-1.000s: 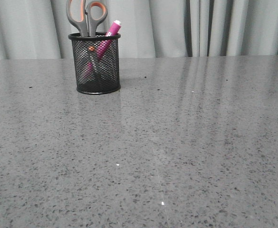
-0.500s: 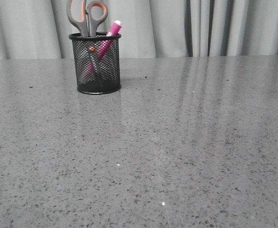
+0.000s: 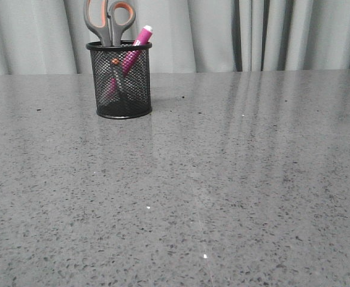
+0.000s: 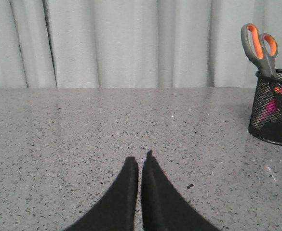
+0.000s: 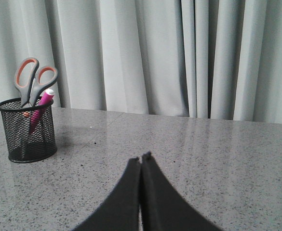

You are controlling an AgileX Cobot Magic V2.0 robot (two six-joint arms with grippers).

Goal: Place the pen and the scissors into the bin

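Observation:
The black mesh bin (image 3: 122, 84) stands upright at the far left of the grey table. The scissors (image 3: 106, 21) stand in it, handles up, blades inside. The pink pen (image 3: 136, 45) leans in it with its white end up. The bin (image 4: 275, 109), scissors (image 4: 258, 45) and pen (image 4: 281, 95) also show in the left wrist view, and the bin (image 5: 27, 130), scissors (image 5: 32, 79) and pen (image 5: 40, 108) in the right wrist view. My left gripper (image 4: 140, 158) is shut and empty, low over the table. My right gripper (image 5: 141, 158) is shut and empty. Both are well away from the bin.
The speckled grey table (image 3: 222, 179) runs back to a pale pleated curtain (image 3: 252, 36). Neither arm shows in the front view.

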